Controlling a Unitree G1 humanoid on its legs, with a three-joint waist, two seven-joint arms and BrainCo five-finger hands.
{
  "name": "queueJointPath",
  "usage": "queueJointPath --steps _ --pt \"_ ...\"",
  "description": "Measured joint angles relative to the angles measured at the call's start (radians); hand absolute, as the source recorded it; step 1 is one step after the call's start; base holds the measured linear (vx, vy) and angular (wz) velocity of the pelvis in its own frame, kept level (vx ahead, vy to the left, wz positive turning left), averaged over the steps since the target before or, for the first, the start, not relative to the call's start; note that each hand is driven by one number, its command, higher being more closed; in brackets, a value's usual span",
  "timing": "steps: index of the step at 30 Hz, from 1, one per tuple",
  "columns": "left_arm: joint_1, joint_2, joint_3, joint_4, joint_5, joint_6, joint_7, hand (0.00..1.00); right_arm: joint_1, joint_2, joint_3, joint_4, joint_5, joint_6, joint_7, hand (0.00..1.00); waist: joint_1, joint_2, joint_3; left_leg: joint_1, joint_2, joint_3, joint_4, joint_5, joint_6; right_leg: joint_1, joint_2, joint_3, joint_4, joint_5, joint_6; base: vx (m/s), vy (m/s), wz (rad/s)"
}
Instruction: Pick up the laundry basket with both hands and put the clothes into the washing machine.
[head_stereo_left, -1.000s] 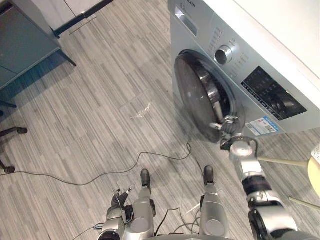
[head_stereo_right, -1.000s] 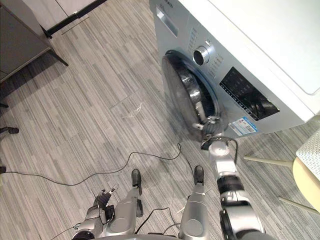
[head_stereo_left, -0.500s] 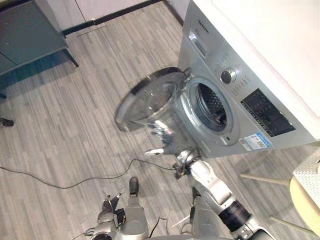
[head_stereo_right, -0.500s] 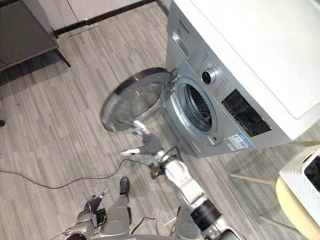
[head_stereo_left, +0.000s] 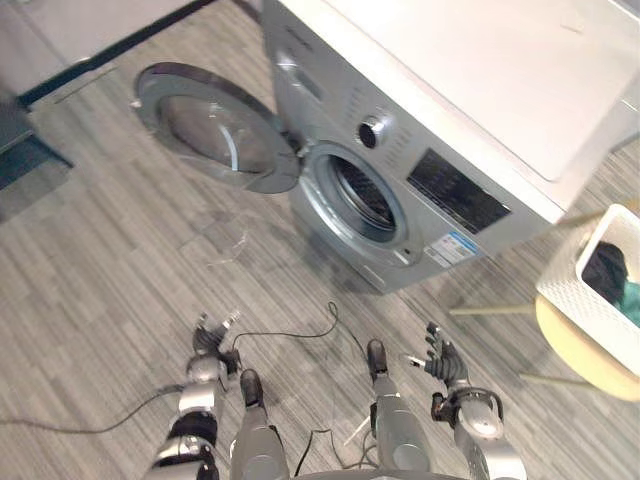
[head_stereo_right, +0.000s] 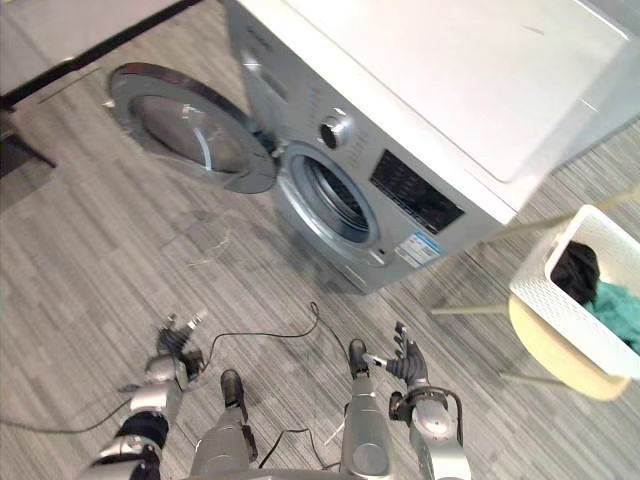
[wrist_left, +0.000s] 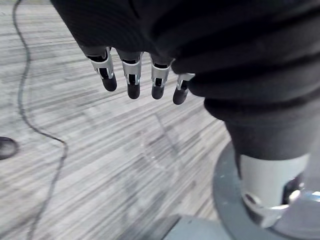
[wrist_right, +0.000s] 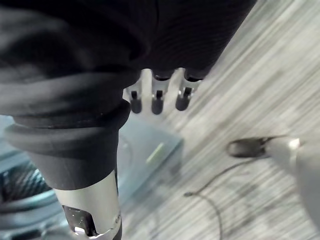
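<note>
Hanging at a slant above the floor (head_stereo_left: 120, 260), the fingers of the left hand (head_stereo_left: 210, 338) and right hand (head_stereo_left: 440, 362) grip nothing. Ahead, the washing machine (head_stereo_left: 400, 130) has its door (head_stereo_left: 215, 128) wide open. The laundry basket (head_stereo_left: 575, 300), clothes (head_stereo_left: 603, 270) inside, sits on a stool (head_stereo_left: 572, 348) beside it.

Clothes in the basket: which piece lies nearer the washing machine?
The dark garment, at the end of the white laundry basket toward the washing machine; the teal garment lies at the far end.
</note>
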Motion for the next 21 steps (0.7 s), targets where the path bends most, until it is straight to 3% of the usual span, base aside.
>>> queueJointPath --steps 5,9,11,21 --pt "-0.154 0.163 0.013 0.07 -0.149 -0.029 0.0 0.0 0.015 0.002 -0.072 0.066 -0.002 0.018 -0.012 0.0 -0.033 -0.019 -0.006 0.015 0.025 0.071 -0.001 -0.006 -0.008 -0.03 0.039 0.068 -0.011 0.014 -0.005 0.01 -0.034 -0.49" --pt "-0.294 0.281 0.013 0.168 -0.21 -0.043 -0.043 0.0 0.006 0.007 -0.08 0.066 -0.001 0.014 0.009 0.0 -0.062 -0.066 -0.008 0.005 0.037 0.113 0.0 -0.008 -0.011 -0.062 0.061 0.105 -0.024 0.038 -0.012 0.01 -0.012 -0.28" --pt "-0.325 0.3 0.013 0.205 -0.265 -0.042 -0.054 0.0 -0.001 0.018 -0.079 0.066 0.001 0.012 0.013 0.0 -0.078 -0.08 -0.006 0.003 0.039 0.115 0.0 -0.009 -0.012 -0.062 0.062 0.105 -0.029 0.039 -0.012 0.01 0.008 -0.09" --pt "-0.388 0.339 0.014 0.28 -0.493 -0.039 -0.078 0.0 -0.013 0.036 -0.079 0.065 0.011 -0.004 0.012 0.0 -0.073 -0.151 0.019 -0.012 0.052 0.115 0.0 -0.011 -0.016 -0.078 0.075 0.113 -0.029 0.041 -0.014 -0.01 0.006 -0.01"
